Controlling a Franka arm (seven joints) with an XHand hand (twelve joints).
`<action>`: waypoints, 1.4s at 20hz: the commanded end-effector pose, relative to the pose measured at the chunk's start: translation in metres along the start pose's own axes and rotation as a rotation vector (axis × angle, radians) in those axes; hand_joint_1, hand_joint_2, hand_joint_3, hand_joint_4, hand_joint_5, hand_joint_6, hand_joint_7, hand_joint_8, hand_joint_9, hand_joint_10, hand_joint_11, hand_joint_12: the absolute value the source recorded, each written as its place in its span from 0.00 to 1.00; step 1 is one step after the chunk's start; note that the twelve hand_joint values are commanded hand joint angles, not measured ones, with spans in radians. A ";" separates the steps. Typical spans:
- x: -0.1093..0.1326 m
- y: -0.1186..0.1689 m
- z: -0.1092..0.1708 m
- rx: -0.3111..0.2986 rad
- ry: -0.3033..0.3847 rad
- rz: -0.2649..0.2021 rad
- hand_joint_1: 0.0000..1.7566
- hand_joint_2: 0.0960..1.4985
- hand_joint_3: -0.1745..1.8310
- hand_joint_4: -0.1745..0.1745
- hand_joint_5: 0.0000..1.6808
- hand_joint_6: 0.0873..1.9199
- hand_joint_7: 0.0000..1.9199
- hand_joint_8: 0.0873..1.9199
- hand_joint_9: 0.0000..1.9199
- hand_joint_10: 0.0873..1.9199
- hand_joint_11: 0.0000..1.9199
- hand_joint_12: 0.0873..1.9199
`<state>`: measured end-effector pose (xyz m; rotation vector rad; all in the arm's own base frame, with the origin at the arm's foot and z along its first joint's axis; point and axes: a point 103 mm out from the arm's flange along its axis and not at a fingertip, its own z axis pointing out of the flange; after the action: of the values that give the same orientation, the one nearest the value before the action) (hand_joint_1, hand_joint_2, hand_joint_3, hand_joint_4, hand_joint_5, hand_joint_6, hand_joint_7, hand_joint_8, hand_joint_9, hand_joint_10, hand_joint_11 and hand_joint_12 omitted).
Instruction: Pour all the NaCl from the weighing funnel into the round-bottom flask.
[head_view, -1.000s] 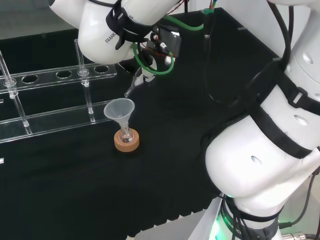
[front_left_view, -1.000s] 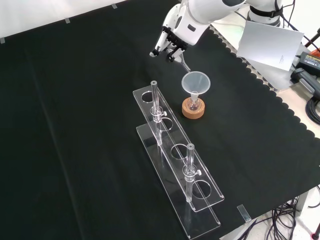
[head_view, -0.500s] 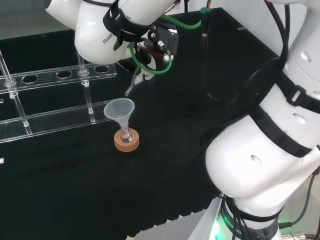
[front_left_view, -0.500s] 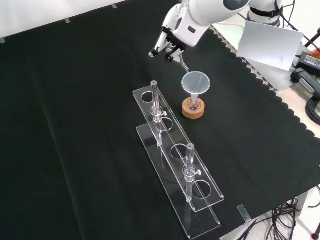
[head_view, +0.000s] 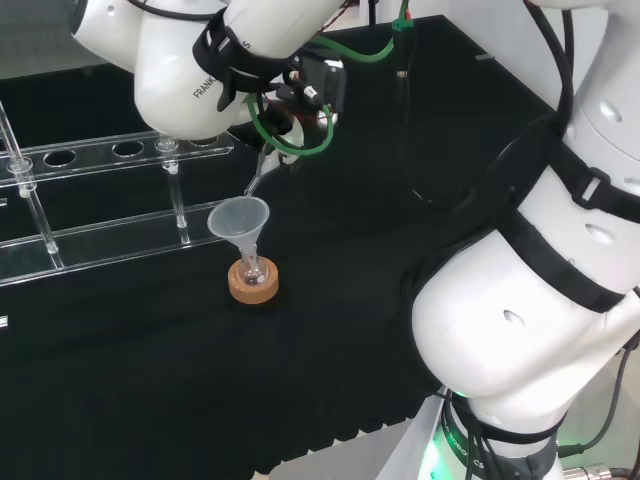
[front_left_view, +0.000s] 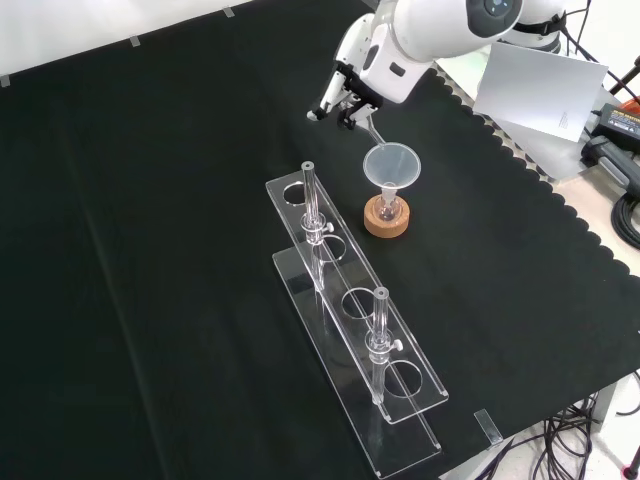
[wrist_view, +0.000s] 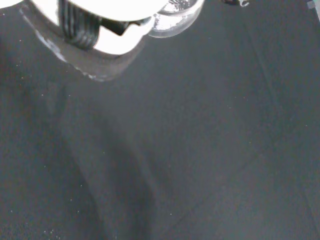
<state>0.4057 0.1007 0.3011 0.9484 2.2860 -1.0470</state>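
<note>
One hand (head_view: 285, 150) in head view, tucked under white arm link, curled on weighing funnel (head_view: 257, 178); funnel's long axis slants down-left, tip just over rim of plastic funnel (head_view: 240, 219) seated in round-bottom flask (head_view: 253, 270) on cork ring (head_view: 252, 285).

Front view: hand (front_left_view: 345, 95) toward cloth's far edge, weighing funnel (front_left_view: 368, 127) slanting down-right toward plastic funnel (front_left_view: 390, 165); clear rack (front_left_view: 350, 330) nearer.

Wrist view: blurred white part of hand (wrist_view: 90, 25), black cloth (wrist_view: 175, 150).

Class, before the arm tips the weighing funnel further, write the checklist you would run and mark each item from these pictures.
1. Hand holds the weighing funnel: ok.
2. Its spout is over the plastic funnel: ok, front view.
3. Plastic funnel sits in the round-bottom flask: ok.
4. Flask sits on the cork ring: ok.
5. Tube rack stands apart from the flask: ok.
6. NaCl left in the weighing funnel: cannot tell.
</note>
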 end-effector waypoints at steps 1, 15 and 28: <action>0.004 0.002 -0.005 0.012 -0.039 -0.016 0.65 0.44 0.30 1.00 0.91 0.00 0.88 0.00 0.57 0.04 0.00 0.72; -0.003 0.000 -0.007 0.021 -0.119 -0.022 0.64 0.44 0.30 1.00 0.91 0.00 0.88 0.00 0.56 0.03 0.00 0.72; 0.004 0.001 -0.018 -0.010 -0.141 -0.054 0.64 0.44 0.30 1.00 0.91 0.00 0.88 0.00 0.57 0.03 0.00 0.71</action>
<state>0.4006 0.1165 0.3089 0.7919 2.2090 -1.0879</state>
